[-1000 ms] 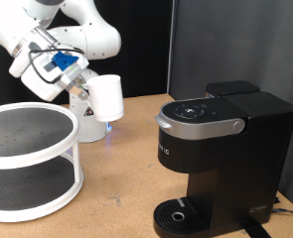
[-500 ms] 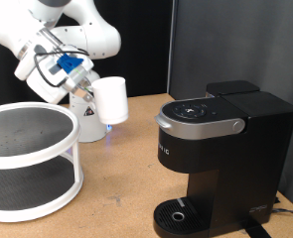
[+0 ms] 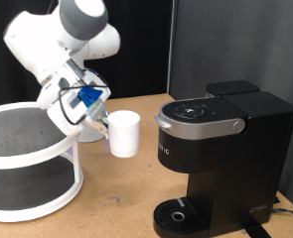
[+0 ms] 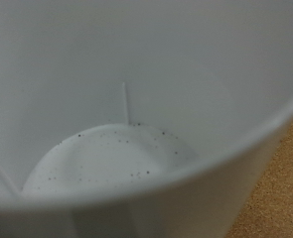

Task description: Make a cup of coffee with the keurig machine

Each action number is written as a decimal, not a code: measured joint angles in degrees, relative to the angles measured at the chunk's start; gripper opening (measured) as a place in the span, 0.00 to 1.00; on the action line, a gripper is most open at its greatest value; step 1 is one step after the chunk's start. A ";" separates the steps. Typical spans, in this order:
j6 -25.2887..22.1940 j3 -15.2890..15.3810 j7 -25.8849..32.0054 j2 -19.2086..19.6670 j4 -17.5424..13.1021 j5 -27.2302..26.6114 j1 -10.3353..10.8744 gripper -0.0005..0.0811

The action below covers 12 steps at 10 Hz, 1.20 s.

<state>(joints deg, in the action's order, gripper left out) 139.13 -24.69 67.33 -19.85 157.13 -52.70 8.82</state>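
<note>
The white cup (image 3: pixel 124 134) hangs in the air, held at its side by my gripper (image 3: pixel 103 123), which is shut on it. It sits left of the black keurig machine (image 3: pixel 220 159) in the exterior view, about level with the machine's silver-grey handle band (image 3: pixel 198 123). The cup is upright. The wrist view is filled by the cup's white inside (image 4: pixel 116 149), with small dark specks on its bottom. The machine's drip base (image 3: pixel 176 213) stands empty below the brew head.
A white two-tier round shelf (image 3: pixel 27 159) stands at the exterior view's left. The wooden table (image 3: pixel 121 198) lies under the cup. A black backdrop is behind. The white arm (image 3: pixel 62 45) reaches in from the upper left.
My gripper has carried the cup down and to the right, closer to the keurig machine. The arm has swung and lowered with it.
</note>
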 joint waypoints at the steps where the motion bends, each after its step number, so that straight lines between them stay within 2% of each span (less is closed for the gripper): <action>1: 1.56 0.06 1.96 2.13 -0.02 -3.25 1.51 0.09; 4: 4.55 0.35 10.41 8.86 -0.83 -13.66 5.33 0.09; 6: 5.63 0.94 15.02 13.33 -1.82 -18.97 6.50 0.09; 12: 6.76 4.11 25.24 23.98 -6.52 -34.32 6.89 0.09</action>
<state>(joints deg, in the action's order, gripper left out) 145.89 -20.58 92.57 4.13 150.61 -87.01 15.71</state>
